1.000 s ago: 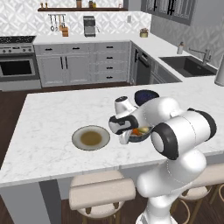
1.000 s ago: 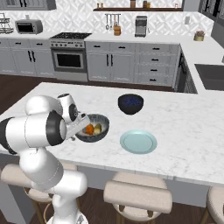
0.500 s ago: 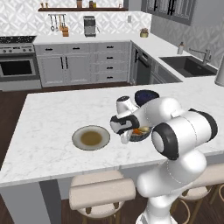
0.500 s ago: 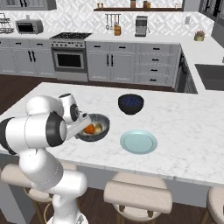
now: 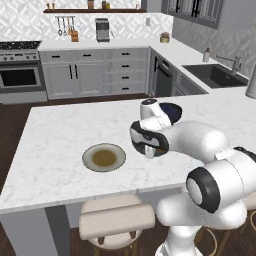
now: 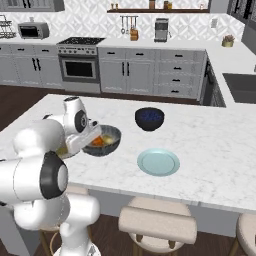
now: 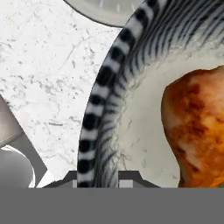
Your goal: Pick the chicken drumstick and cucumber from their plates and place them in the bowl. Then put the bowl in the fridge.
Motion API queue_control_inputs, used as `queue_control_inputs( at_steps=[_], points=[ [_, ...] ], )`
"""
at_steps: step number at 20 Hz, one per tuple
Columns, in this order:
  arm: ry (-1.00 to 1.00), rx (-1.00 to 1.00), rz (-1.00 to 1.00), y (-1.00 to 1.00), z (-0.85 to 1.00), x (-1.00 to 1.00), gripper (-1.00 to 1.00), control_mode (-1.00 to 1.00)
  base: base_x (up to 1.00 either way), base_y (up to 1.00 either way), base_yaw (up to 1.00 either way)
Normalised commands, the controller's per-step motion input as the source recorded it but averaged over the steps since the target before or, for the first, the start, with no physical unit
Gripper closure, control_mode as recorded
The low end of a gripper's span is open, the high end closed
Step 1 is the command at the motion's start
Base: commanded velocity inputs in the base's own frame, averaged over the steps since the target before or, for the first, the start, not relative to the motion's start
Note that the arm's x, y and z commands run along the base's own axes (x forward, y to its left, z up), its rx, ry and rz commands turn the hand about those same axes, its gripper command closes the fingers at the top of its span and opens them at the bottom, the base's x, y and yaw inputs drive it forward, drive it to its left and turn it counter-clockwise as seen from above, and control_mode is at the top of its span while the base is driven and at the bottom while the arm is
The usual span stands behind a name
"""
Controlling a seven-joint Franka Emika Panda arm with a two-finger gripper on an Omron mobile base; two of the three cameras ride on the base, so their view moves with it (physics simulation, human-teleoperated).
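Note:
My gripper is shut on the near rim of the grey bowl, with the dark striped wall between its fingertips. The chicken drumstick lies inside on the pale speckled floor. From the right base camera, the bowl sits at the island's left, the gripper at its left rim. The drumstick shows orange in it, and a yellowish bit beside it looks like the cucumber. The beige-grey plate and the light blue plate hold nothing. My gripper hides most of the bowl in the left base view.
A glossy dark navy bowl stands behind the grey bowl, further back on the island. Stools line the island's near edge. Cabinets, a stove and a sink run along the far walls.
The gripper keeps its hold on the bowl's rim, and bowl and hand have clearly moved.

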Motion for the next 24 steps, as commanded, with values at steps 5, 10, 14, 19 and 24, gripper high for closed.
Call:
queue_control_inputs(
  at_steps=[5,10,14,19,24],
  points=[
    [-0.13,0.04,0.25,-0.11,0.98,-1.0,1.0,-1.0,0.0,0.0,0.0],
    [-0.11,0.02,0.29,-0.24,0.53,-1.0,1.0,-1.0,0.0,0.0,0.0],
    [-0.03,0.01,0.24,-0.02,0.59,-1.0,1.0,-1.0,0.0,0.0,0.0],
    [0.0,0.0,0.19,-0.02,0.52,-1.0,1.0,-1.0,0.0,0.0,0.0],
    [0.0,0.0,0.11,-0.01,0.08,-0.88,1.0,-1.0,0.0,0.0,0.0]
  ],
)
